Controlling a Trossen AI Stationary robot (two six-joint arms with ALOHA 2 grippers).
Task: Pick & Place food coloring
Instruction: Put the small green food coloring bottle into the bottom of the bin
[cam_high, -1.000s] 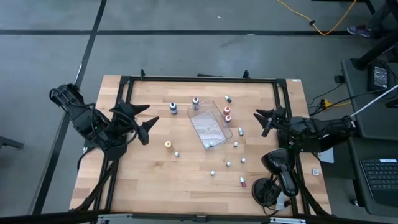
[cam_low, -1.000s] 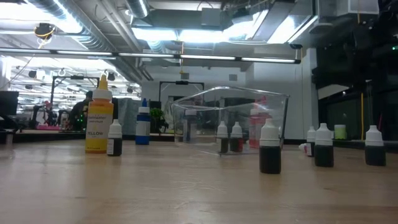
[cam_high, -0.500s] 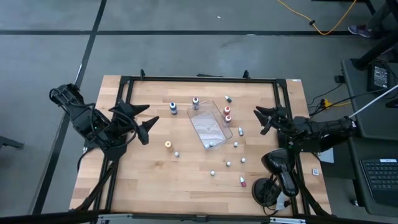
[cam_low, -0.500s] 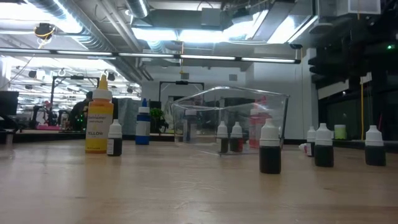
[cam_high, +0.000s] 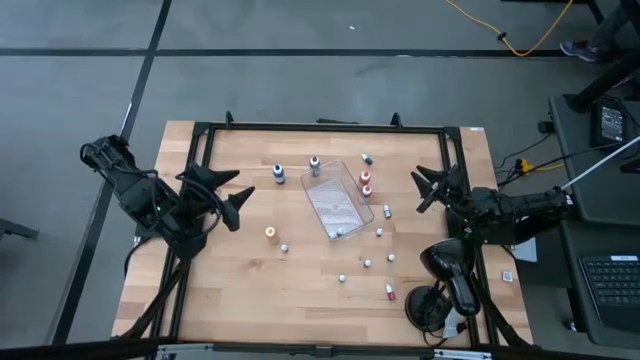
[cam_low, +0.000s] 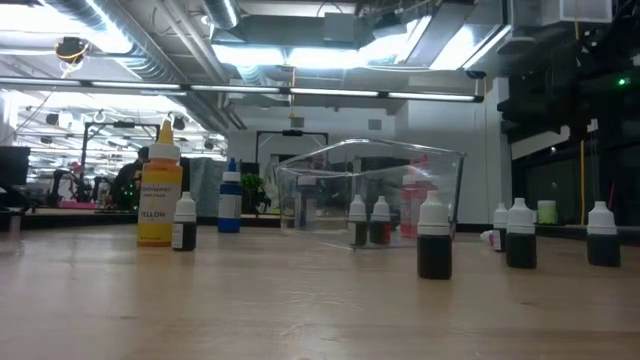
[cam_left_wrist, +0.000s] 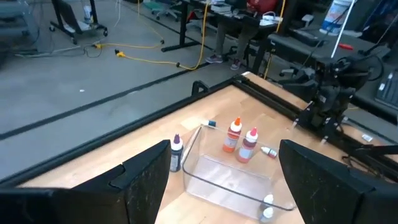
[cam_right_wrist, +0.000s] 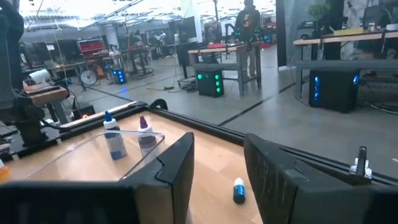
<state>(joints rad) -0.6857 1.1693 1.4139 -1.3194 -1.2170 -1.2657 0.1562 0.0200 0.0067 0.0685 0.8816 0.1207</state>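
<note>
While both arms hang back at the table's sides, the food coloring (cam_high: 366, 263) lies strewn over the middle and right of the wooden table (cam_high: 230, 290), about a dozen tiny bottles in all: most stand around the clear tray (cam_high: 337, 203), two red ones (cam_high: 366, 183) sit just beside its right wall, a blue one (cam_high: 279, 174) stands off its left corner, and a yellow bottle (cam_high: 270, 233) is nearer the left arm. At least one small bottle (cam_right_wrist: 239, 190) lies on its side near the far rail. These look light, hard and smooth, so I judge they will tip or roll at a nudge and could slip from a loose pinch; the squat body below the pale cap seems the surest place to grip, taken from above. The left gripper (cam_high: 232, 193) hovers at the table's left side with its jaws spread wide and empty. The right gripper (cam_high: 428, 188) hovers at the right side, jaws parted more narrowly, holding nothing. Open wood lies between the scattered bottles, but the black frame (cam_high: 320, 127) rims the table, and the tray's thin walls stand close to several bottles.
</note>
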